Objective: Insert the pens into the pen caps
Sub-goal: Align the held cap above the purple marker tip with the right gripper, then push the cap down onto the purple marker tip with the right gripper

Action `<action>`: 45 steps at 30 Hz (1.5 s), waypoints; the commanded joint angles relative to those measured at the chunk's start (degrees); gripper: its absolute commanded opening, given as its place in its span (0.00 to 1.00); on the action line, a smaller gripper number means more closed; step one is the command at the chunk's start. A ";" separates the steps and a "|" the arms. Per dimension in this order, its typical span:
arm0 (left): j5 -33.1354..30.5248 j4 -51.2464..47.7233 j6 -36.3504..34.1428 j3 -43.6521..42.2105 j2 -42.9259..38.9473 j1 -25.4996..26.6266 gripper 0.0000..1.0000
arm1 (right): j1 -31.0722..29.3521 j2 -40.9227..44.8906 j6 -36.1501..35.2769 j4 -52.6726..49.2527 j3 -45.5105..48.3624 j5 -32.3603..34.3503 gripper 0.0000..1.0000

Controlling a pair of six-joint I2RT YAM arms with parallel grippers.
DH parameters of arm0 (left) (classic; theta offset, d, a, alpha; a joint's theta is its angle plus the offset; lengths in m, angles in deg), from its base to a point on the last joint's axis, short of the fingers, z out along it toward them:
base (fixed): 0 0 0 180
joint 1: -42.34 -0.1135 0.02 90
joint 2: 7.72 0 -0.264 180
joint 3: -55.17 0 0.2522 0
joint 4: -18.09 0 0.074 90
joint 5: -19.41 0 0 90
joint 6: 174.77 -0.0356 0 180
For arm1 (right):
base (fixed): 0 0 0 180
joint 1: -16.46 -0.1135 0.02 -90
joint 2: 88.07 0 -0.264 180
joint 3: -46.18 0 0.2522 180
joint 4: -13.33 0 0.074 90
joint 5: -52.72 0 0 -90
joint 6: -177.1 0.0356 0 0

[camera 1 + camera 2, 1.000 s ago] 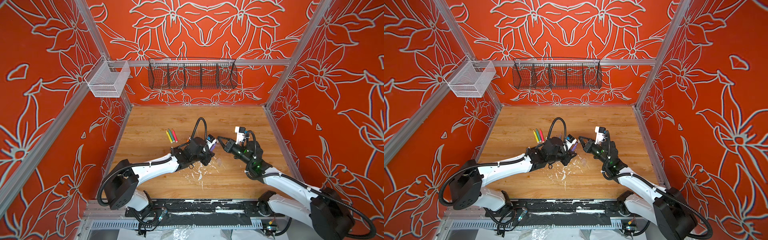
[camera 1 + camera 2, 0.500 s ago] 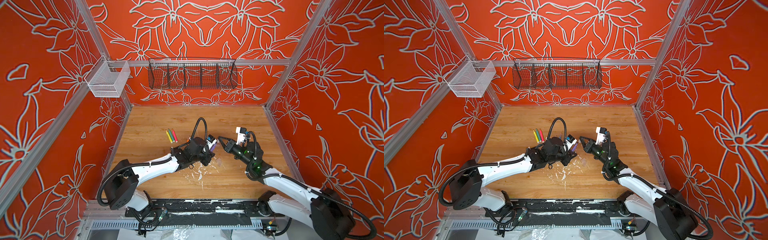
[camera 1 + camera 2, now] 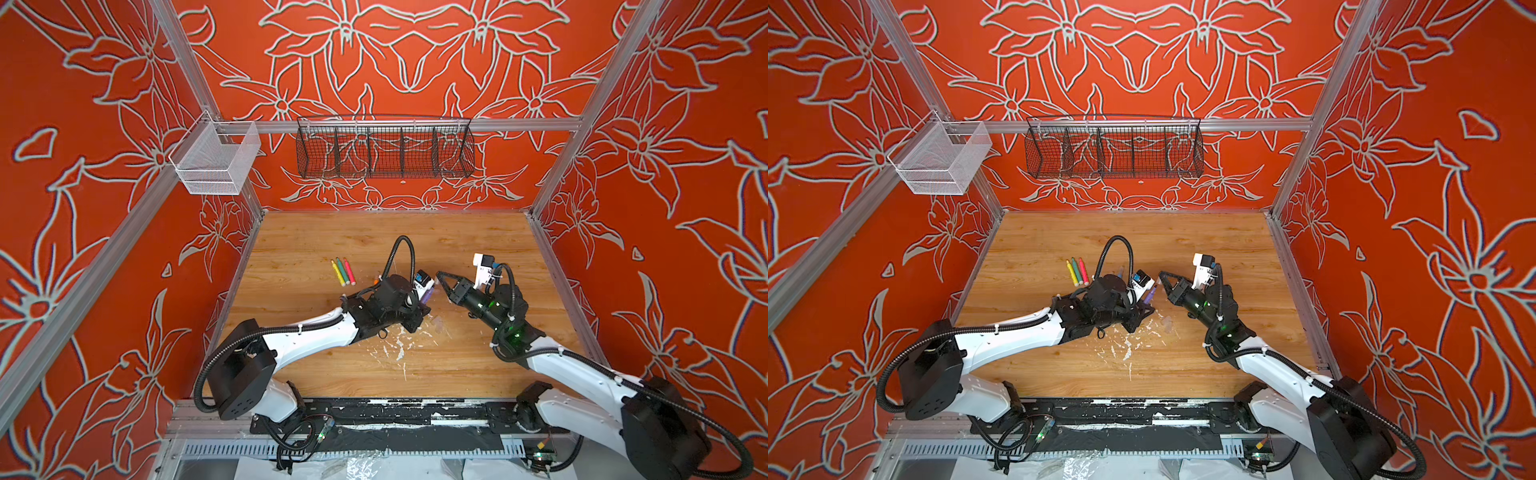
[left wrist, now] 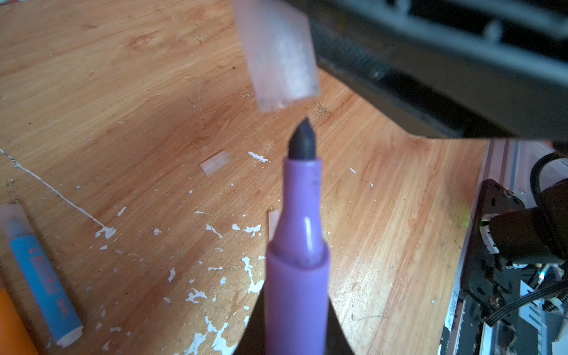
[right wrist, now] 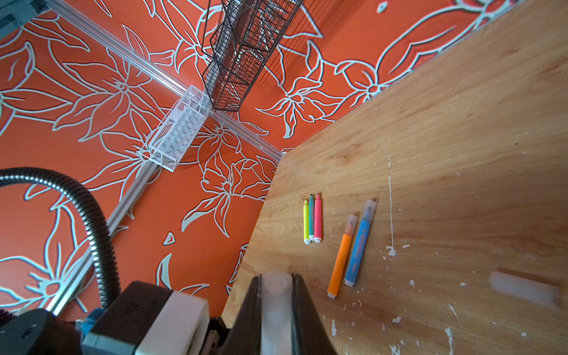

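Left wrist: our left jaws clamp purple pen (image 4: 296, 246), right jaws clamp clear cap (image 4: 279, 55), over bench (image 4: 107, 92) centre, nib just short. Cap's tilted; we risk nib snagging rim, skewing grip.

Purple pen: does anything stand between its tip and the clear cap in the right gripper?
Nothing visible does. The tip of the purple pen sits just short of the clear cap held by the right gripper; only air lies between.

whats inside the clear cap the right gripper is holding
Nothing visible: the clear cap looks cloudy and empty, with the tip of the purple pen just outside its open end. Its far end is hidden between the jaws of the right gripper.
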 commanded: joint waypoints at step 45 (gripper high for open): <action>12.17 15.08 8.51 -10.22 -12.53 -1.18 0.00 | -8.39 -4.04 -8.28 12.42 2.40 -4.30 0.00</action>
